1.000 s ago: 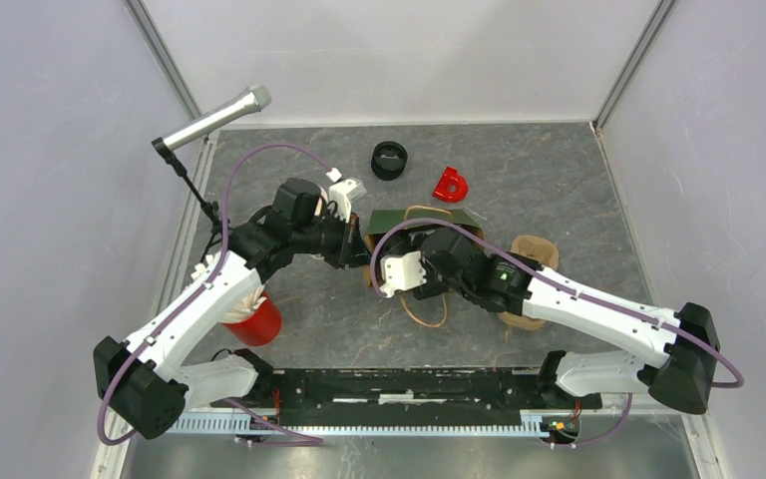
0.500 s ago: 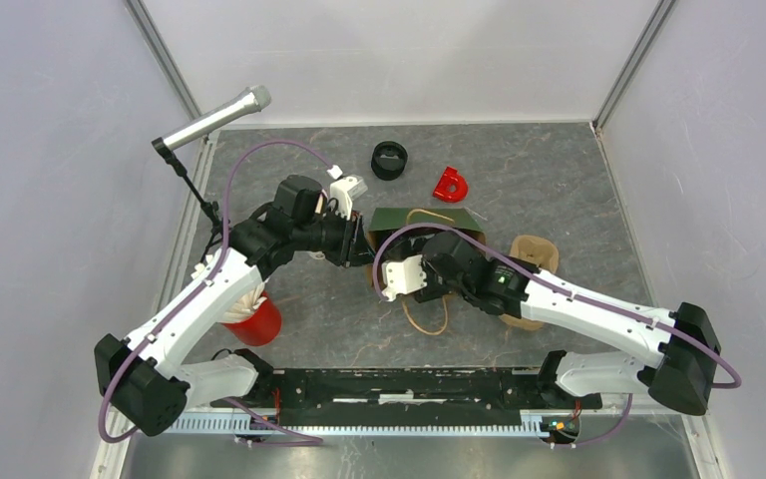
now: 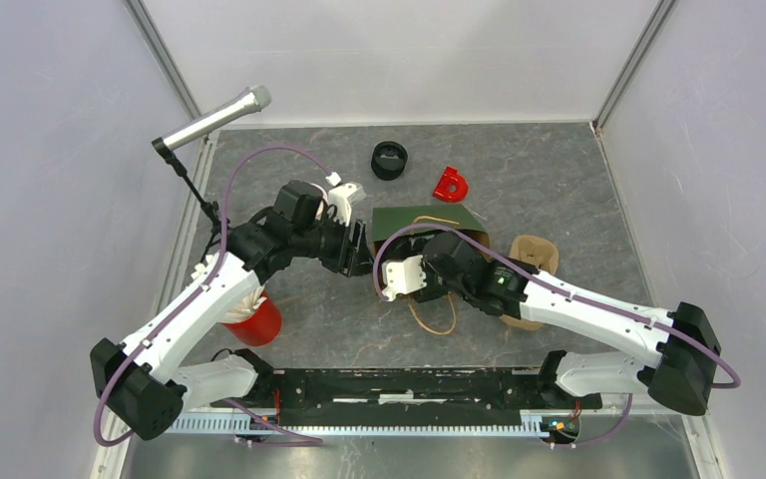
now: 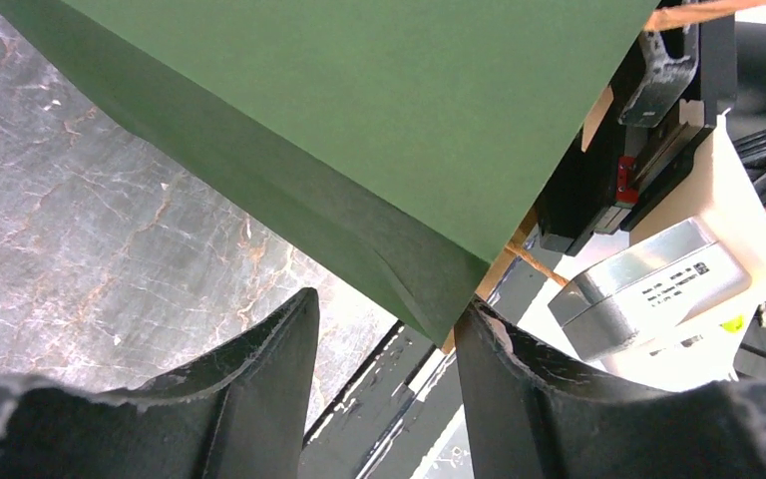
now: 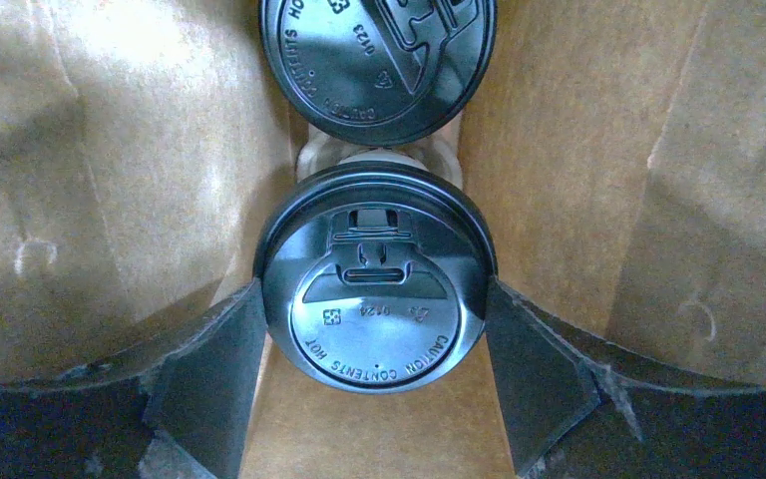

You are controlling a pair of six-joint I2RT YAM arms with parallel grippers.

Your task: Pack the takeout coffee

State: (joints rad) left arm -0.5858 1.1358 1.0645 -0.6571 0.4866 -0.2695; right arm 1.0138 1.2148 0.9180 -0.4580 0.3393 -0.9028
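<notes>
Both coffees sit inside the green paper bag (image 3: pixel 429 218) - one arm reaching in, one at its rim.
The bag lies on the table (image 3: pixel 559 170) with its mouth toward the arms, so the right gripper (image 5: pixel 371 299) can reach down between the brown walls. Its fingers are spread wide and pressed to either side of the near cup (image 5: pixel 374 259), lid up, which is set just in front of the far cup (image 5: pixel 379 60). The left gripper (image 4: pixel 384 299) waits at the bag's corner with jaws apart, holding nothing - probably there to steady the opening.
</notes>
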